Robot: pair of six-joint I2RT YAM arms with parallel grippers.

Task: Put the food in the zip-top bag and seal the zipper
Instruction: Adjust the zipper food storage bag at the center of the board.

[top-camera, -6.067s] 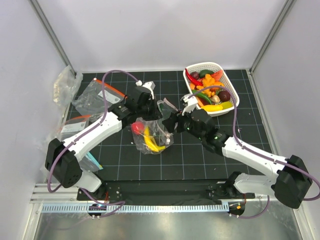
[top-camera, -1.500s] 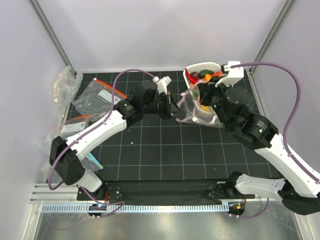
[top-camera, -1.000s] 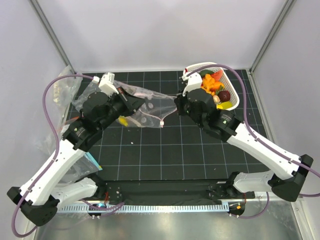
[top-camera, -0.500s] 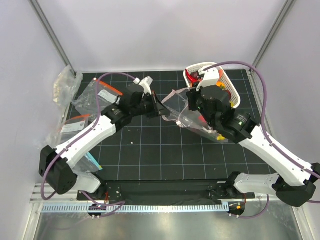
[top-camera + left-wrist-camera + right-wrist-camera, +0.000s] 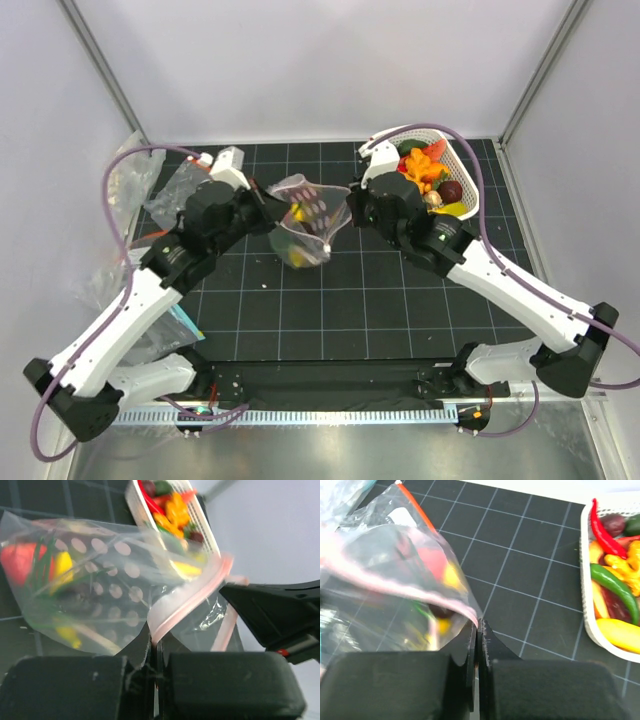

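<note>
The left gripper (image 5: 154,652) and right gripper (image 5: 477,630) each pinch one lip of the zipper (image 5: 187,597), holding the bag (image 5: 305,230) up so food (image 5: 17,562) hangs inside.

white basket (image 5: 586,611), labelled bags (image 5: 172,192)

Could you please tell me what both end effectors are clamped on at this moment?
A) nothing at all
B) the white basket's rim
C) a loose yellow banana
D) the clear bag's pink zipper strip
D: each wrist view shows the left end effector and the right end effector pinching the pink zipper strip of the zip-top bag.
</note>
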